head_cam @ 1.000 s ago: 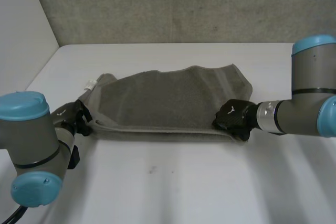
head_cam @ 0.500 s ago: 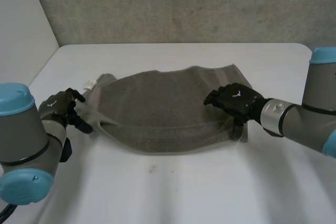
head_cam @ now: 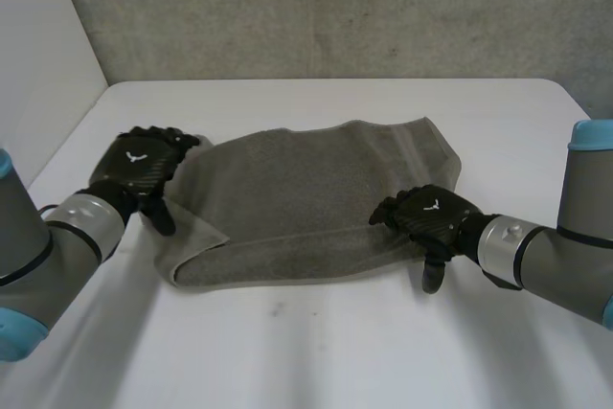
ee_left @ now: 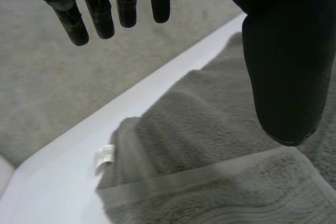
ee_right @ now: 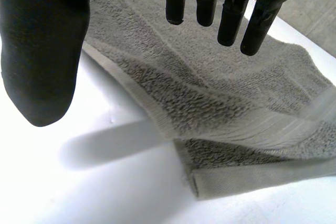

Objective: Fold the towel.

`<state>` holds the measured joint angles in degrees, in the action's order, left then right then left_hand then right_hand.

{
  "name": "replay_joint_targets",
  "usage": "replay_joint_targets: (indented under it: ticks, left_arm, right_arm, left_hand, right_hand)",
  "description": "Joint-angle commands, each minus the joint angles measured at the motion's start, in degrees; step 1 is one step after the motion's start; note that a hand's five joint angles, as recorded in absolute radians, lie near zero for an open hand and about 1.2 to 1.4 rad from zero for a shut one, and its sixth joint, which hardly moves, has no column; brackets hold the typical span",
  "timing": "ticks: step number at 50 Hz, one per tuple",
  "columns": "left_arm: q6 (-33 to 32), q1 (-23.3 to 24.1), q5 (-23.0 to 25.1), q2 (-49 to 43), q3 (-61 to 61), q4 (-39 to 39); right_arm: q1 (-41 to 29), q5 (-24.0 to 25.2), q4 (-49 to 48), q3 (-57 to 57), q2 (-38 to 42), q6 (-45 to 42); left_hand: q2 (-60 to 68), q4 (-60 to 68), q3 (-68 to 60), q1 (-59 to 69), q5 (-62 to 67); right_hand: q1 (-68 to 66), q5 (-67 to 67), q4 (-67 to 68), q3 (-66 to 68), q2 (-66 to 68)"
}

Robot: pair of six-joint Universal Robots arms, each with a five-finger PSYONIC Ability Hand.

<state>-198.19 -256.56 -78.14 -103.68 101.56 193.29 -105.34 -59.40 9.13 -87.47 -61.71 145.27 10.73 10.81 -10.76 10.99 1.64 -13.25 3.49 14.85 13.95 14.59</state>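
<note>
Both empty, our left hand [head_cam: 139,165] and right hand [head_cam: 431,215] hang open-fingered at either end of the soft, limp towel [head_cam: 306,189], which we judge best pinched at its corners.

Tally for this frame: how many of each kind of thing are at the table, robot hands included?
towel: 1
robot hands: 2 (left hand, right hand), both open
Total: 3

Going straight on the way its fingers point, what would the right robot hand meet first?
Most likely the towel: the right robot hand is open, fingers aimed across its folded top layer. Their height above the cloth is unclear.
</note>
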Motion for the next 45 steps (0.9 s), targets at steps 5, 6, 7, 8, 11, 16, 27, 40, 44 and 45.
replay_joint_targets:
  ticks: [5, 6, 7, 8, 11, 16, 27, 40, 44, 45]
  left_arm:
    - [-1.32, 4.57, 1.15, -10.83, -5.23, -4.57]
    - [-1.32, 4.58, 1.15, -10.85, -5.24, -4.59]
    - [-1.32, 5.19, 1.15, -11.89, -6.02, -5.63]
    - [-1.32, 5.46, 0.98, -12.77, -6.55, -6.25]
    - [-1.41, 6.16, 0.71, -14.09, -7.86, -6.61]
    - [-1.58, 6.78, 0.98, -15.68, -11.04, -7.14]
    - [-8.88, 6.07, 1.24, -19.11, -19.3, -17.15]
    - [-9.67, 5.72, -0.08, -20.43, -22.02, -19.62]
    - [-9.58, 5.46, -4.63, -20.6, -22.64, -18.31]
    - [-9.58, 5.11, -6.91, -20.6, -22.64, -17.17]
  right_arm:
    - [0.13, -2.65, -5.87, -6.75, -2.54, 0.71]
    - [0.13, -2.65, -5.88, -6.75, -2.54, 0.71]
    - [0.05, -3.35, -6.75, -7.54, -2.8, 0.8]
    - [0.05, -3.97, -7.71, -8.5, -3.06, 0.8]
    - [-0.13, -4.93, -10.0, -10.52, -3.42, 0.8]
    - [-0.48, -5.47, -12.73, -12.73, -3.86, 0.8]
    - [-0.57, -5.38, -13.52, -12.99, -3.68, 0.63]
    - [-0.48, -5.38, -13.52, -12.82, -3.33, 0.27]
    - [-0.48, -5.38, -13.61, -12.73, -3.15, 0.19]
    - [-0.48, -5.38, -13.7, -12.64, -3.07, 0.1]
  left_hand:
    - [1.0, 0.92, -0.97, 0.74, 0.09]
    - [1.0, 0.92, -0.97, 0.74, 0.09]
    - [1.0, 0.92, -0.97, 0.74, 0.09]
    - [1.17, 1.08, -1.13, 0.9, 0.26]
    - [1.5, 1.42, -1.47, 1.24, 0.59]
    - [4.53, 4.45, -4.5, 4.27, 3.62]
    - [19.0, 18.91, -18.96, 18.74, 18.09]
    - [21.36, 21.27, -21.32, 21.09, 20.44]
    - [21.69, 21.61, -21.66, 21.43, 20.78]
    - [21.86, 21.77, -21.82, 21.59, 20.95]
  right_hand:
    - [3.25, -3.49, -4.85, -3.95, -4.59]
    - [3.25, -3.49, -4.85, -3.95, -4.59]
    - [3.25, -3.49, -4.85, -3.95, -4.59]
    - [3.25, -3.49, -4.85, -3.95, -4.59]
    - [3.25, -3.49, -4.85, -3.95, -4.59]
    - [3.25, -3.49, -4.85, -3.95, -4.59]
    - [3.25, -3.49, -4.85, -3.95, -4.59]
    - [3.25, -3.49, -4.85, -3.95, -4.59]
    - [3.25, -3.49, -4.85, -3.95, -4.59]
    - [3.25, -3.49, -4.85, -3.95, -4.59]
